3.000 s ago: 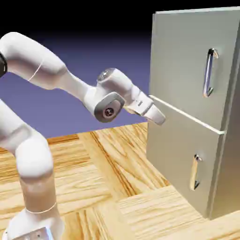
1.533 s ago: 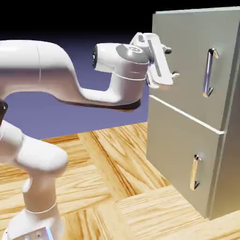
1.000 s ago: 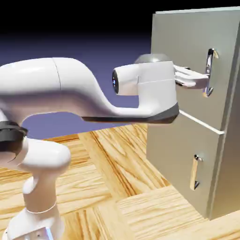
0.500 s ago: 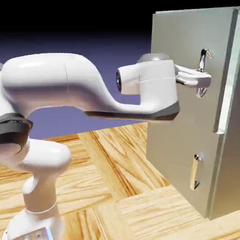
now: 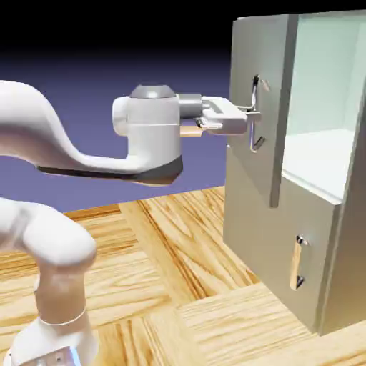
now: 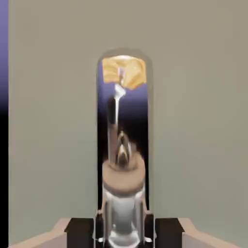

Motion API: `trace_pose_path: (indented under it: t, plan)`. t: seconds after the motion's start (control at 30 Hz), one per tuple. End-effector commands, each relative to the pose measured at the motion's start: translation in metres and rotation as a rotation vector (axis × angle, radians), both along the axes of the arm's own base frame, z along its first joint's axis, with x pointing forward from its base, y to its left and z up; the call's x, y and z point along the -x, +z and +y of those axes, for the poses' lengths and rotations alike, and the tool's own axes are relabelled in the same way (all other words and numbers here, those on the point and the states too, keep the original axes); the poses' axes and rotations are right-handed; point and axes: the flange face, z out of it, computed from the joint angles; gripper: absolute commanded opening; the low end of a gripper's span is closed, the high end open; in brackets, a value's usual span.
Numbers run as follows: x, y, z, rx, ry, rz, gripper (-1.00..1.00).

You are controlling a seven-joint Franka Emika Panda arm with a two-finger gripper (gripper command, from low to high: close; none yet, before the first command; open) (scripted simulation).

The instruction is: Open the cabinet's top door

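Blue-violet backdrop fading to black at the top, above a wood-grain table. At the exterior view's right stands the cabinet, tall and grey. Its top door is swung partly out toward the arm, exposing a pale whitish-green interior with a shelf floor; the lower door, with its short handle, lies flush and shut. The white arm reaches level from the left, and the gripper is clenched on the long vertical silver bar handle of the top door.

Only the exterior view shows the open interior and the lower door. The hand view shows instead the grip close up: the mirrored handle, reflecting wood and backdrop, runs between the two dark fingertips against the flat grey door panel.

No lettering or labels are legible in either view.
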Motion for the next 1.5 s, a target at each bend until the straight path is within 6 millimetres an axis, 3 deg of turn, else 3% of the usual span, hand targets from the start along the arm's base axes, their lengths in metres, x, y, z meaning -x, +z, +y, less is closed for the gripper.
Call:
trace_pose_path:
  t: [0.0, 0.4, 0.83, 1.17, 1.47]
  plan:
    - [0.007, 0.000, 0.006, -0.001, -0.020, 0.000, -1.00]
    - [0.078, 0.000, 0.082, -0.001, -0.244, 0.000, -1.00]
    - [0.131, 0.000, 0.174, -0.001, -0.477, 0.000, -1.00]
    - [0.162, 0.000, 0.275, -0.001, -0.705, 0.000, -1.00]
    - [0.169, 0.000, 0.368, -0.001, -0.908, 0.000, -1.00]
